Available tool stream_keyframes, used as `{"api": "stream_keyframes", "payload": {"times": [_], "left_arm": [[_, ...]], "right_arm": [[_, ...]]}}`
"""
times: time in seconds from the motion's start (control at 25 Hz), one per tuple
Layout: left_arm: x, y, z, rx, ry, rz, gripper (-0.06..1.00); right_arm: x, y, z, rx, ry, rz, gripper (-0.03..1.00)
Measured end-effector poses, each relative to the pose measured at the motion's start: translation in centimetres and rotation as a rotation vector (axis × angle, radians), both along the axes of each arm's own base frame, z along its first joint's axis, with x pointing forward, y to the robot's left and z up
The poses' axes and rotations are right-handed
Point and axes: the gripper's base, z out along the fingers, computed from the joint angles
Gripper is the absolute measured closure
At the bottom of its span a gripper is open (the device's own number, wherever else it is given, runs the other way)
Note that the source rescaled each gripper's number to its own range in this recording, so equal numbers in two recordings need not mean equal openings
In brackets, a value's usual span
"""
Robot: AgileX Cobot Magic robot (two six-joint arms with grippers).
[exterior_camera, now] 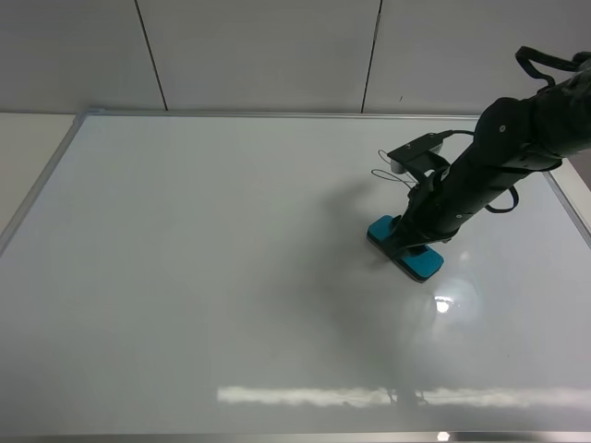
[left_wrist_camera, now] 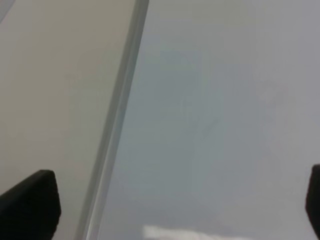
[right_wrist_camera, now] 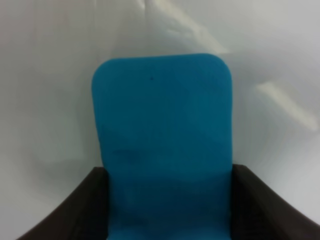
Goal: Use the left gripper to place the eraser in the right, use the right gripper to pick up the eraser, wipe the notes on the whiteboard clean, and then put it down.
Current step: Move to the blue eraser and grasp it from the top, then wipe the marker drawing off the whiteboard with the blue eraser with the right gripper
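The teal-blue eraser (exterior_camera: 427,264) lies flat on the whiteboard (exterior_camera: 231,277), right of centre. My right gripper (exterior_camera: 411,242) is shut on the eraser, with a dark finger pressed against each long side, as the right wrist view shows (right_wrist_camera: 167,215). The eraser (right_wrist_camera: 162,125) fills the middle of that view. The notes (exterior_camera: 386,173), a thin looping black scribble, sit just behind the eraser, beside the right arm's wrist box. My left gripper (left_wrist_camera: 172,210) is open and empty above the board's left frame (left_wrist_camera: 117,125). It is out of the exterior high view.
The board's silver frame (exterior_camera: 42,180) runs along the left and far edges. A pale wall with dark seams (exterior_camera: 152,55) stands behind the board. A beige table strip (left_wrist_camera: 50,100) lies outside the left frame. Light glare (exterior_camera: 443,305) shows near the eraser.
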Motion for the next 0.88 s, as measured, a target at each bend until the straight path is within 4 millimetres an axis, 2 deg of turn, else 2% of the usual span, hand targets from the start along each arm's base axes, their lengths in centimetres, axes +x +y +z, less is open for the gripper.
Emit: {"api": "stream_keyframes", "payload": {"times": [0.24,0.32,0.52,0.64,0.76,0.88], "left_arm": [[0.0,0.0,0.0,0.000,0.000,0.000,-0.06],[0.0,0.0,0.0,0.000,0.000,0.000,-0.06],[0.0,0.0,0.0,0.000,0.000,0.000,-0.06],[0.0,0.0,0.0,0.000,0.000,0.000,-0.06],[0.0,0.0,0.0,0.000,0.000,0.000,-0.06],[0.0,0.0,0.0,0.000,0.000,0.000,-0.06]], "right_arm": [[0.5,0.1,0.2,0.038,-0.033,-0.095,0.96],[1.5,0.3,1.1,0.076,-0.044,-0.165,0.96],[5.4,1.1,3.8,0.133,-0.061,-0.266,0.96],[8.0,2.0,4.2,0.132,-0.029,-0.297,0.96],[10.3,2.9,3.3,0.129,0.009,-0.317,0.96],[11.7,3.4,2.0,0.116,0.040,-0.316,0.96]]}}
